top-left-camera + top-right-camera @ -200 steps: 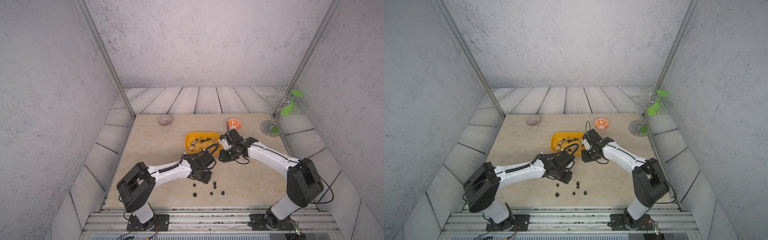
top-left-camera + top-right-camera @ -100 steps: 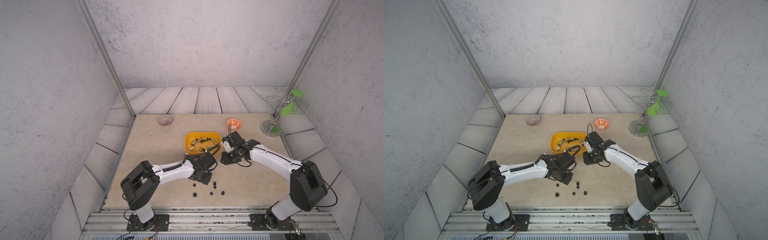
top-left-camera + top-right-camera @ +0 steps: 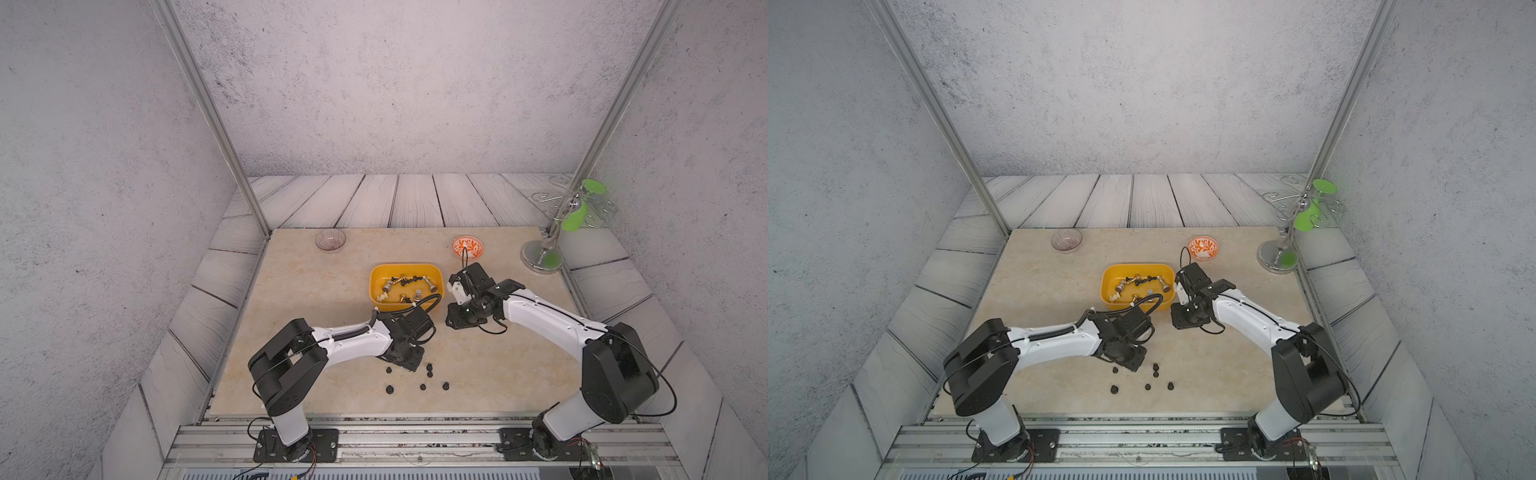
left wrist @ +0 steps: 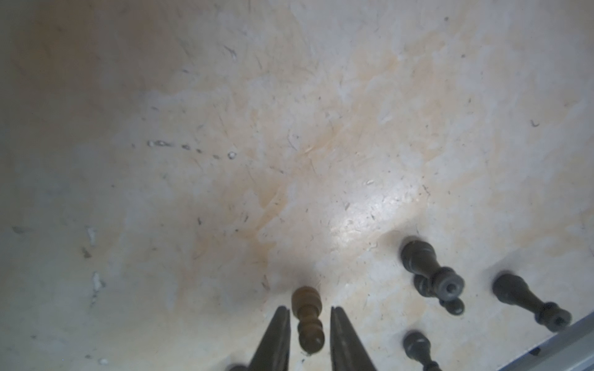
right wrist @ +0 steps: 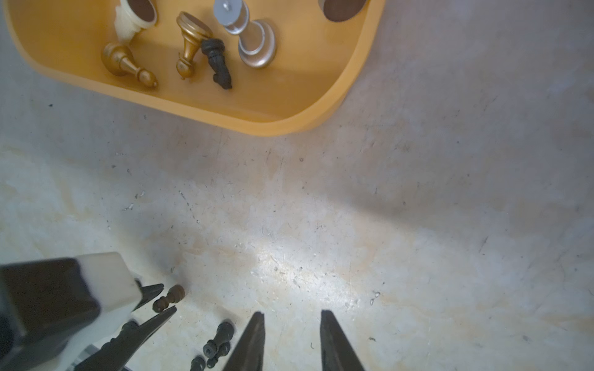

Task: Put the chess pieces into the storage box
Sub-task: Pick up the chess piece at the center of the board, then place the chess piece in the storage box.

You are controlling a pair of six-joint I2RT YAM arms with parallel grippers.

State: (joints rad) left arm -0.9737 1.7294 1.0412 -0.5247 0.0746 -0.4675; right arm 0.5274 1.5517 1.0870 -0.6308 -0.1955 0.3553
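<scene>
Marble slab [image 3: 316, 299], open middle; right claw [image 5: 291, 316] released, left claw [image 4: 309, 313] astride pawn [image 4: 307, 302], grip unclear.

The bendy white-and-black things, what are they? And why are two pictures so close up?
They are two robot arms, left and right, bolted beside the table. Each ends in a pincer called a gripper. The two wide pictures come from a two-eyed camera high above. The close-ups come from small cameras on the arms' wrists, looking past the pincer fingers. On the beige table stand a few black chess pieces. More pieces, gold, silver and cream, lie in the yellow box. The left gripper has its fingers either side of one dark piece; I can't tell if it is squeezing. The right gripper is open and empty.
</scene>
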